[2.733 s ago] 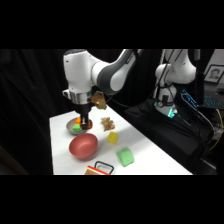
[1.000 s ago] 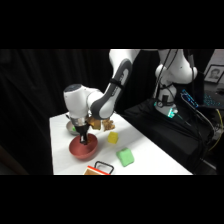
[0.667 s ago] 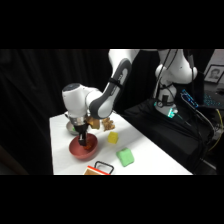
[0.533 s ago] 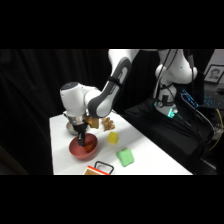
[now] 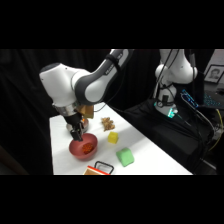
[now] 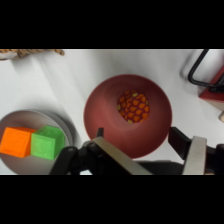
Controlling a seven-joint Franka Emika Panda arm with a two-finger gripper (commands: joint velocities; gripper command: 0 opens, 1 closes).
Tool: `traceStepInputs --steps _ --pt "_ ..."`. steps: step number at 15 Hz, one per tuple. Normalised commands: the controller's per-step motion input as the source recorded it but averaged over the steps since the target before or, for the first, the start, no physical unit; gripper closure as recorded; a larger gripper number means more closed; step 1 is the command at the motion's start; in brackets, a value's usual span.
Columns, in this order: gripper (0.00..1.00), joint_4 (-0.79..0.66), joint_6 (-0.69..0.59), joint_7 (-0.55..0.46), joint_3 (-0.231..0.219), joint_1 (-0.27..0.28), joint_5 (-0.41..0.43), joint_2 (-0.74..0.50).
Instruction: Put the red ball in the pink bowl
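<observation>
Black curtains close off the space behind a white table (image 5: 145,160), whose far left corner sits under the arm and whose near edge runs out of the side view at the bottom. Largest of all is the white arm (image 5: 75,85), which bends down from the upper right and ends in its gripper (image 5: 77,134) right above the pink bowl's far rim. That pink bowl (image 6: 100,117) stands close to the table's left edge, about halfway along it, and in the wrist view it fills the middle. Just beside it, toward the far left corner, is a grey metal bowl (image 6: 67,127) holding an orange cube (image 6: 16,141) and a green cube (image 6: 46,142), which touch side by side. A green block (image 5: 125,157) lies near the table's middle toward the near edge, and a yellow block (image 5: 113,137) lies just beyond it. A tan, knobbly piece (image 5: 106,123) rests farther back, toward the far edge. A black wire handle (image 5: 102,166) on a reddish thing shows at the near edge. The red ball (image 6: 133,106) lies inside the pink bowl, on its floor, a little off centre. The gripper's fingers (image 6: 194,155) are spread wide apart, holding nothing, one at each side of the bowl's rim in the wrist view.
</observation>
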Motion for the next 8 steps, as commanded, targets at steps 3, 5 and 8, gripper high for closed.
traceStepInputs --steps 3,5,8 --pt "0.0 0.22 -0.51 -0.03 0.012 0.043 -0.016 -0.18" --pt "0.0 0.18 -0.39 -0.05 0.021 0.01 -0.022 -0.14" --pt "0.0 0.19 -0.31 -0.08 0.001 -0.017 -0.064 -0.12"
